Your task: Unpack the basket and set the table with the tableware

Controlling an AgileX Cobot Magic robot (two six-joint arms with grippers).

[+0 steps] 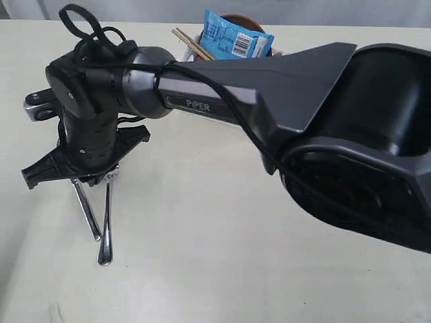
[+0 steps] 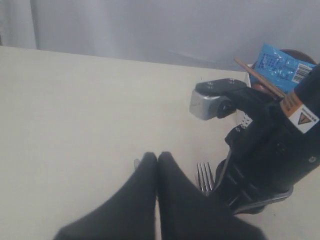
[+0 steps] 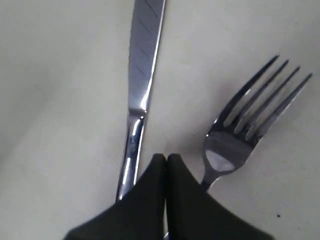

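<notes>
Surface (image 1: pixel 222 269): wide, pale, mostly bare. Right arm (image 1: pixel 222 101) reaches across it to the left side of the exterior view.

Basket (image 1: pixel 281 52): at the far edge, mostly hidden behind the arm, only a bit of white rim shows. Not unpacked yet: plate (image 1: pixel 242 19) stands in it at the back, the blue packet (image 1: pixel 236 39) is propped in front of the plate, and the chopsticks (image 1: pixel 192 42) poke out at a slant.

Knife (image 3: pixel 142 75) and fork (image 3: pixel 250 115): out of the basket, flat on the surface, side by side, near but not touching, well apart from the basket. Handles stick out from under the right wrist in the exterior view.

Right jaws: together, tips low between knife and fork, clamped on nothing I can see.
Left jaws: together, empty, held high and nearly level, well away from the fork.

Cup, bowl, spoon: not visible in any view, can't tell where they are.

Progress, my read: early. Two pieces placed; plate and chopsticks at least left to go, and the packet isn't tableware.
</notes>
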